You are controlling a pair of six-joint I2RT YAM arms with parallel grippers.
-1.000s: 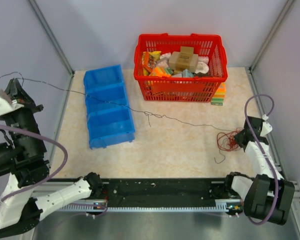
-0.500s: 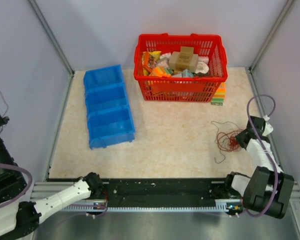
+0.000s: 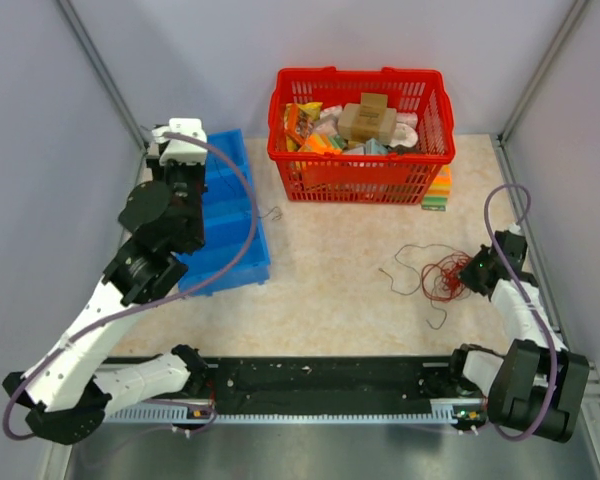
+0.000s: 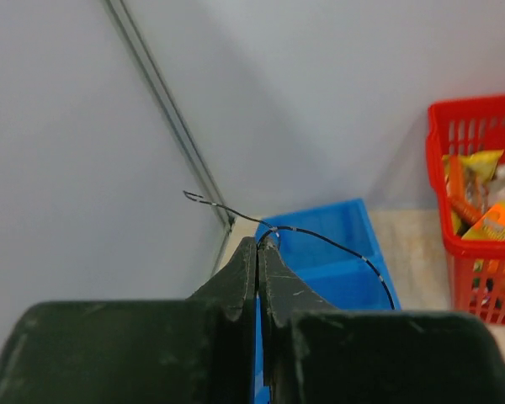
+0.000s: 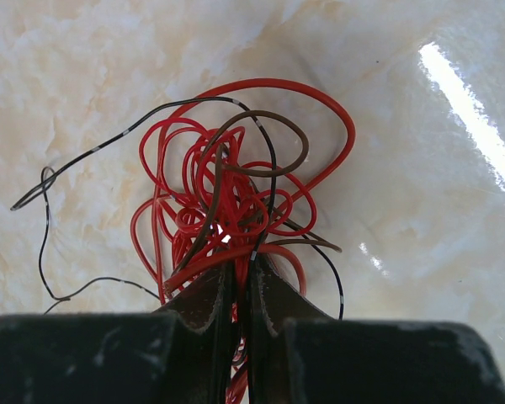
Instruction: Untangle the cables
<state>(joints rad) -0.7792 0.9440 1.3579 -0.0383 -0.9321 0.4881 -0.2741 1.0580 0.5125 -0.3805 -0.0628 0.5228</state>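
The cables are a loopy red and dark-red bundle on the table at the right, with a thin black wire curling out to its left. My right gripper is shut on the bundle's near edge. In the right wrist view the strands run between the closed tips of the right gripper. My left gripper is raised over the blue bins. In the left wrist view the left gripper is shut on a thin black wire that droops to the right over the bins.
A blue row of bins stands at the left under the left arm and also shows in the left wrist view. A red basket full of packets stands at the back, with a small coloured stack beside it. Frame posts stand at the back corners.
The left arm has swung in from the left side to above the blue bins. The dark wire once stretched across the table is slack. The bundle shifted slightly left.
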